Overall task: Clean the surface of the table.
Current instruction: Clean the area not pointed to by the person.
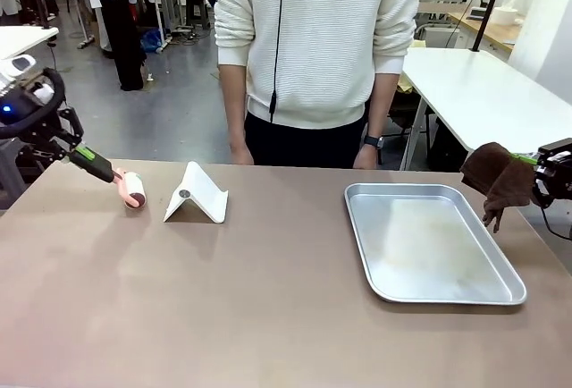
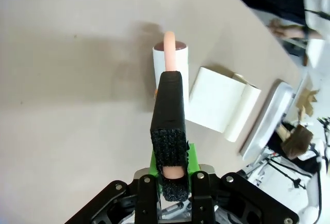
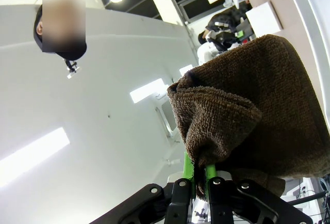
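The brownish table (image 1: 268,307) spreads across the front view. My left gripper (image 1: 100,164) is shut on the pink handle of a lint roller (image 1: 134,189), whose white head lies at the table's far left; I cannot tell whether it touches the top. The left wrist view shows the same gripper (image 2: 169,87) and the roller head (image 2: 171,61) over the table (image 2: 77,79). At the right edge, my right gripper (image 1: 539,178) holds a brown cloth (image 1: 496,178) hanging above the table. In the right wrist view that gripper (image 3: 198,175) is shut on the cloth (image 3: 247,110).
A silver tray (image 1: 429,245) lies on the right half of the table. A white folded stand (image 1: 197,194) sits just right of the roller, also the stand (image 2: 216,105) in the left wrist view. A person (image 1: 317,39) stands at the far edge with hands down.
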`<state>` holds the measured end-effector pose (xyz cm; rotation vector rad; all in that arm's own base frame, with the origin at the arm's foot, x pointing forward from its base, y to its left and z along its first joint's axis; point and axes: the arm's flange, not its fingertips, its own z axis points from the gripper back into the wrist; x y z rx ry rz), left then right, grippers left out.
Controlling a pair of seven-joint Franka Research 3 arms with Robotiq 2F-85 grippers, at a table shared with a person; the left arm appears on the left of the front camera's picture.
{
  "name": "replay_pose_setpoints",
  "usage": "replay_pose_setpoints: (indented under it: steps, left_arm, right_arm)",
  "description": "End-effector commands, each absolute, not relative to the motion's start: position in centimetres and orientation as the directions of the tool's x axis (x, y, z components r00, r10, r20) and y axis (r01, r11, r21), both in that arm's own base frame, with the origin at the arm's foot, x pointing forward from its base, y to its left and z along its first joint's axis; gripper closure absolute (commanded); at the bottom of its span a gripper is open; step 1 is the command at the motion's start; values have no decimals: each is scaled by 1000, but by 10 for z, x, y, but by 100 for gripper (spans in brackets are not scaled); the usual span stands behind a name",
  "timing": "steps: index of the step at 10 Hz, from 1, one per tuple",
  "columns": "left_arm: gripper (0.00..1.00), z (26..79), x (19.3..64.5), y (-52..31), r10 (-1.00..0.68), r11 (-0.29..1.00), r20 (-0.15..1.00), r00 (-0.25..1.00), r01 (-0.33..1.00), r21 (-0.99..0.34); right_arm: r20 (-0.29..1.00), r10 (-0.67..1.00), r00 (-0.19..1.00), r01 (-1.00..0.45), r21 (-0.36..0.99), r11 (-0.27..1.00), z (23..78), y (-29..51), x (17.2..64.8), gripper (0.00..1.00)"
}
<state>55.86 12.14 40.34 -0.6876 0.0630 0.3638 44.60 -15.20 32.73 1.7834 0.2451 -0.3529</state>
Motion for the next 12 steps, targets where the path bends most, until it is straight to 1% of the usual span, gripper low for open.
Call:
replay_pose_setpoints:
  steps: [1, 3, 5, 8, 9, 11, 12]
  left_arm:
    - [78, 424, 518, 153, 227, 617, -78, 971, -205, -760]
    - [78, 433, 485, 187, 188, 566, -32, 982, -135, -813]
    - [78, 428, 449, 216, 152, 522, -5, 988, -84, -849]
    - [78, 401, 389, 261, -29, 451, 22, 999, 33, -892]
    - [78, 388, 375, 275, -39, 407, 43, 998, 55, -912]
    - [78, 372, 365, 290, -119, 313, 62, 991, 97, -945]
    - [78, 368, 368, 293, -120, 263, 53, 991, 83, -961]
  right_arm:
    - [-380, -24, 925, 365, 901, -235, 333, -153, 446, 91]
    - [-380, -24, 925, 365, 901, -235, 333, -153, 446, 91]
    - [-380, -24, 925, 365, 901, -235, 333, -153, 446, 91]
    - [-380, -24, 925, 365, 901, -235, 333, -153, 446, 91]
    - [-380, -24, 925, 365, 901, -235, 333, -153, 446, 91]
    - [-380, -24, 925, 365, 901, -235, 333, -153, 446, 91]
    - [-380, -24, 925, 365, 901, -235, 333, -153, 446, 91]
